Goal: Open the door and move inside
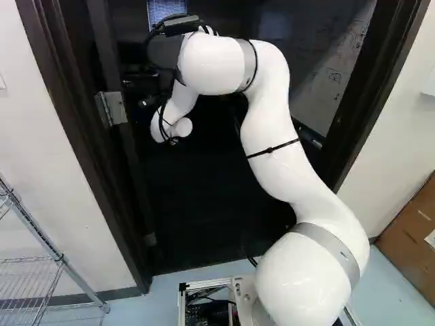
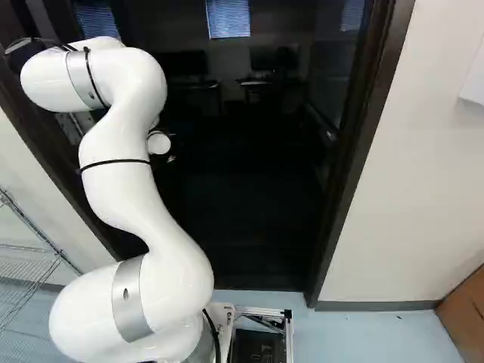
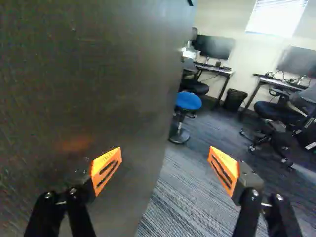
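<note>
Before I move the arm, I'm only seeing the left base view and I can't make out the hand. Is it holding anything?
Observer: No. In the wrist view the black hand with orange pads is open, nothing between its fingers.

Operator: Okay, and is there anything in the room just past the door's edge?

Observer: Yes, a stool with a round blue seat stands there.

Operator: The arm covers the foot of the doorway's right side for me. Can you see it?

Observer: Yes. In the right base view the dark door frame runs down to the pale blue floor there.
</note>
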Tool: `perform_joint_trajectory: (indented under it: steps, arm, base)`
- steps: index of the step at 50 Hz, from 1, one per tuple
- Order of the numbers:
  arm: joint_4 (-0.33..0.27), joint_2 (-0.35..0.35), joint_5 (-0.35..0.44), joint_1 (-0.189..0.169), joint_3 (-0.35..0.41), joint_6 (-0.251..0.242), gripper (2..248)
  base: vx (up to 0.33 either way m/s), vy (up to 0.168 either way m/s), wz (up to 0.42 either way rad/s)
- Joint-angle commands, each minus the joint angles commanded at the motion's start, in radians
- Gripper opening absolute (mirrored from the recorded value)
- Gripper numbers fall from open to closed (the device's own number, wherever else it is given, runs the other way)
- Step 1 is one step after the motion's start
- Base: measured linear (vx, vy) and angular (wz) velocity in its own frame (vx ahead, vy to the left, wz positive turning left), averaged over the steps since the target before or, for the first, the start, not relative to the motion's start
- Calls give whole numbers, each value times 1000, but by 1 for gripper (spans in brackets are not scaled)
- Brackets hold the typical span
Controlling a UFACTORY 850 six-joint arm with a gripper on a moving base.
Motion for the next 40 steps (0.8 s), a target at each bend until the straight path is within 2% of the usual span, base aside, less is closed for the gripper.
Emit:
perform_joint_trajectory:
  steps: [40]
  arm:
    - [0, 127, 0, -77, 173, 0, 247]
  base:
    - [0, 0, 0]
